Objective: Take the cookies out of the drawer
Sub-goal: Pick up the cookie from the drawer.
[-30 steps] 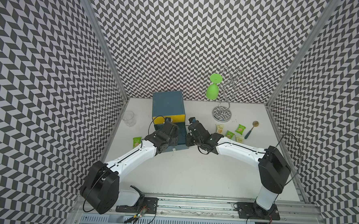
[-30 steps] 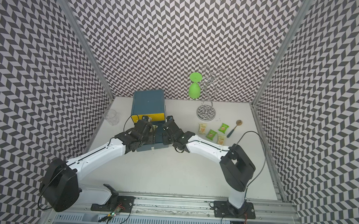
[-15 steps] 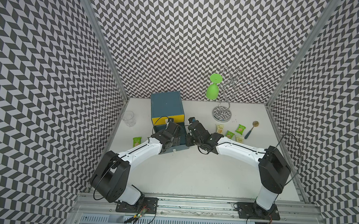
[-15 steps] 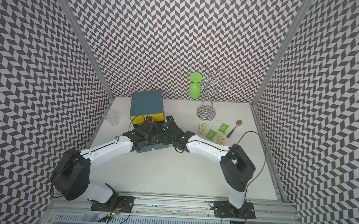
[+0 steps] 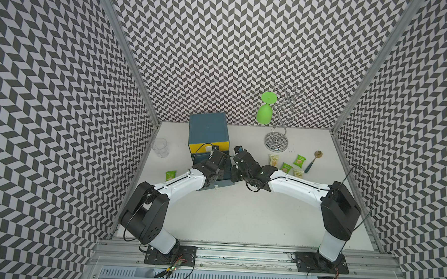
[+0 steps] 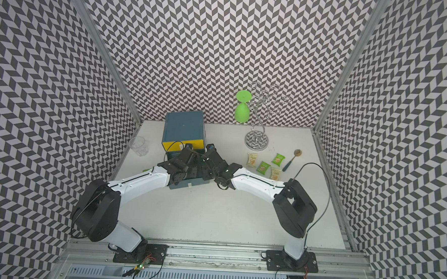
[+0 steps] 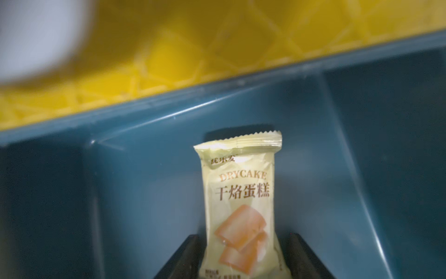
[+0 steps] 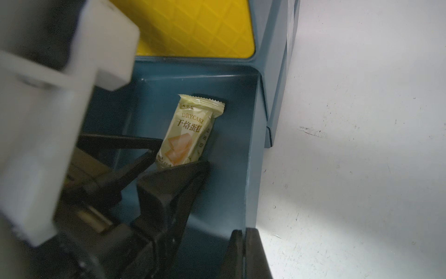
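Note:
The blue drawer unit (image 5: 209, 130) with a yellow front stands at the back, and its lower drawer (image 8: 251, 154) is pulled out. One cream-yellow cookie packet (image 7: 240, 193) lies on the drawer floor. My left gripper (image 7: 243, 256) reaches into the drawer, open, with a finger (image 8: 144, 142) close on either side of the packet's near end. My right gripper (image 8: 243, 241) is closed on the rim of the drawer's side wall. Several more cookies lie on the table: cream (image 5: 273, 160), green (image 5: 300, 160) and, left of the drawer, green (image 5: 171, 175).
A clear cup (image 5: 160, 147) stands at the left wall. At the back right is a wire stand (image 5: 276, 143) with a green goblet (image 5: 264, 114) hanging on it. A spoon (image 5: 311, 161) lies beside the right-hand packets. Patterned walls close in three sides.
My left arm has pushed forward into the drawer, and its jaws have narrowed around the cream-yellow packet. The right arm has stayed where it was.

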Available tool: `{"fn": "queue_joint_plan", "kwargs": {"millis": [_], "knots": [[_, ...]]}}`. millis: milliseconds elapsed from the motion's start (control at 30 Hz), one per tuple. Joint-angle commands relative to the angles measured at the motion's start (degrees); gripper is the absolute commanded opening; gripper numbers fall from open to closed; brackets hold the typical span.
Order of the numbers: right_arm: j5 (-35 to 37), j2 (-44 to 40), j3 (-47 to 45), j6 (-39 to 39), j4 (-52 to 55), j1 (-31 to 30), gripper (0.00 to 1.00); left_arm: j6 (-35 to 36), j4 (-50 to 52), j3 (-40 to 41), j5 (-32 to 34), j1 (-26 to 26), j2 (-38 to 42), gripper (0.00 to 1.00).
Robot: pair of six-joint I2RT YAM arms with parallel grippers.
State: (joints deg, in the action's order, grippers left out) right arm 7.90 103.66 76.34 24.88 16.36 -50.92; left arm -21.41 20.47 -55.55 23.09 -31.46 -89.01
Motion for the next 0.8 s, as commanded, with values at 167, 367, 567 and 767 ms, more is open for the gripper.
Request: {"fn": "queue_joint_plan", "kwargs": {"millis": [167, 367, 567, 767], "knots": [[-3.3, -0.5, 1.3, -0.8, -1.2, -1.1, 0.00, 0.3, -0.7, -1.3, 0.0, 0.6, 3.5, 0.49], [-3.0, -0.5, 1.4, -0.9, -1.1, -1.1, 0.00, -0.6, 0.1, -0.3, -1.7, 0.3, 8.8, 0.49], [-2.6, -0.4, 1.8, -0.5, -0.7, -1.1, 0.00, -0.8, 3.1, -0.9, -4.5, 0.2, 14.0, 0.47], [-1.9, -0.5, 1.8, 2.0, -0.8, -1.1, 0.00, -4.3, 7.1, -1.0, -7.9, 0.0, 20.7, 0.47]]}}
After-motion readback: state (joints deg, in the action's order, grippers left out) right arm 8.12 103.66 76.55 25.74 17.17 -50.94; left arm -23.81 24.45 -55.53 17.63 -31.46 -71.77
